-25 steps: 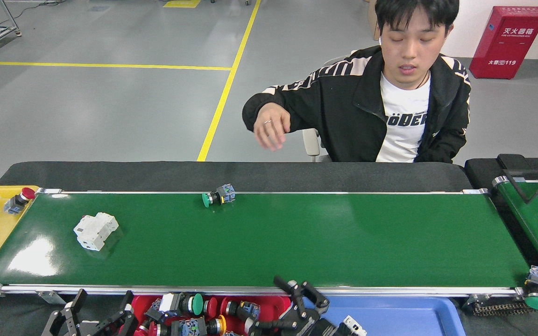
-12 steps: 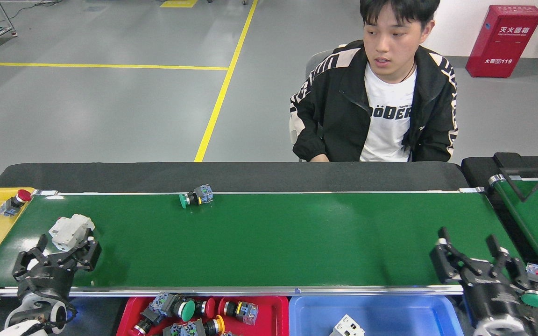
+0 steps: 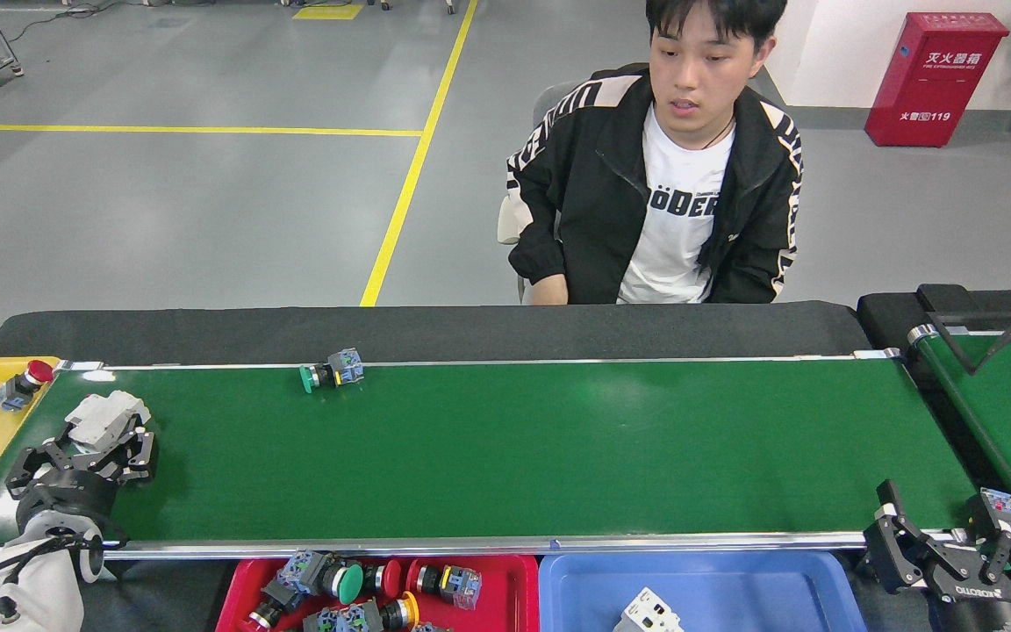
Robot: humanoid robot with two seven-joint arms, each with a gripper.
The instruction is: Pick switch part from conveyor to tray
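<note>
Left black gripper (image 3: pixel 84 449) closes its fingers on the white plastic switch block (image 3: pixel 106 418) on the glossy green conveyor belt (image 3: pixel 514 448).

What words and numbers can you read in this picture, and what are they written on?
"火警" and "119": on the red cabinet; its top line of white characters is too blurred to read for sure.
"ÖDER": on the person's white T-shirt, cut off by the jacket.
White lettering on the right pincer: upside down, too small to read.
</note>
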